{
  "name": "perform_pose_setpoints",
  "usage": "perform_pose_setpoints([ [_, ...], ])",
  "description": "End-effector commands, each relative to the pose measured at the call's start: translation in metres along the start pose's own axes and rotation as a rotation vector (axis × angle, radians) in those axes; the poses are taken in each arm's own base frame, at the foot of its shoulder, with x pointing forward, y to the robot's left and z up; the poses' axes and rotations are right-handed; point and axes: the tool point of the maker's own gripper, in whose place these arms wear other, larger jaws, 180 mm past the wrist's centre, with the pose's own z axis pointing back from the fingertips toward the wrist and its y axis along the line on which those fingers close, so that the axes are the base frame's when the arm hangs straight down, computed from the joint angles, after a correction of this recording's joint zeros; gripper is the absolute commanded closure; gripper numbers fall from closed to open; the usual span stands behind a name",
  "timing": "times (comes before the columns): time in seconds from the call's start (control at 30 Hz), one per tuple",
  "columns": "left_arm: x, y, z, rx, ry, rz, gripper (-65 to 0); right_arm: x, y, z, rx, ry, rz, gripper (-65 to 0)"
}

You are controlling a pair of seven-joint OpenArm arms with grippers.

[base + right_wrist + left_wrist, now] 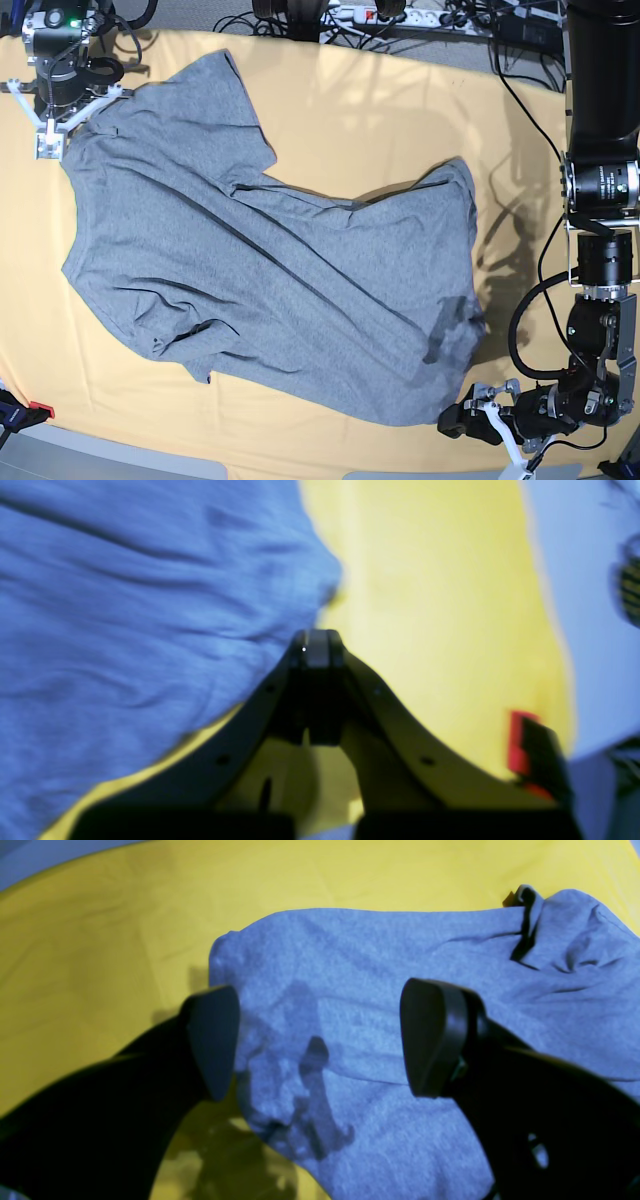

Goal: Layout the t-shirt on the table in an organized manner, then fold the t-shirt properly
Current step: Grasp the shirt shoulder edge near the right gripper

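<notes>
Left wrist view: left end effector (pixel 320 1040) released, both black fingers spread wide above the grey t-shirt (pixel 400 965). One pad (pixel 212 1040) sits over the shirt's edge where it meets the yellow counter (pixel 100 940); the other is over fabric. Dark gripper shadows fall on the cloth between them. Not clearly touching; no fabric pinched.

Right wrist view: blurred. Right end effector (pixel 316 647) clenched, jaws together at the shirt's edge (pixel 125 605). Whether cloth is caught between them cannot be told. A red-and-black object (pixel 530 752) lies near the counter's edge.

Base view: t-shirt (pixel 280 270) spread diagonally across the counter (pixel 350 110), still wrinkled, one sleeve toward the far edge, long folds running through the body. Right end effector (pixel 48 135) at the far left corner, pointing down at the shirt's corner. Left arm bent low at the near right corner, its end effector (pixel 480 420) just beside the shirt's lower corner.

Judgement: layout step, early. To do it well, the left side should close on a single layer at the corner, then both arms pull apart, low and level, to flatten the creases before any fold.
</notes>
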Motion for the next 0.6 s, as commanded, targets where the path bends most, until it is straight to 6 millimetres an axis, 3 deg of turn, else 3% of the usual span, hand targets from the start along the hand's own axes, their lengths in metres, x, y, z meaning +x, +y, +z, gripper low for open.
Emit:
perform_pose_setpoints([
  [0.0,0.031,0.0,0.013,0.002,-0.072,-0.025,-49.6,0.008,-0.003,0.001,-0.001,-0.04,-0.002,-4.5],
  [0.13,0.031,0.0,0.013,0.002,-0.072,-0.025,-49.6,0.01,0.004,-0.01,0.03,-0.044,-0.061,-36.1],
  [0.2,0.031,0.0,0.013,0.002,-0.071,-0.026,-49.6,0.008,0.005,-0.016,0.038,-0.031,-0.114,-45.4],
  [0.4,0.028,0.009,0.02,0.021,-0.067,-0.027,-49.6,-0.01,0.017,-0.029,0.102,0.032,-0.204,-46.4],
  [0.57,0.027,0.012,0.023,0.03,-0.065,-0.026,-49.6,-0.025,0.004,-0.041,0.108,0.061,-0.304,-46.4],
])
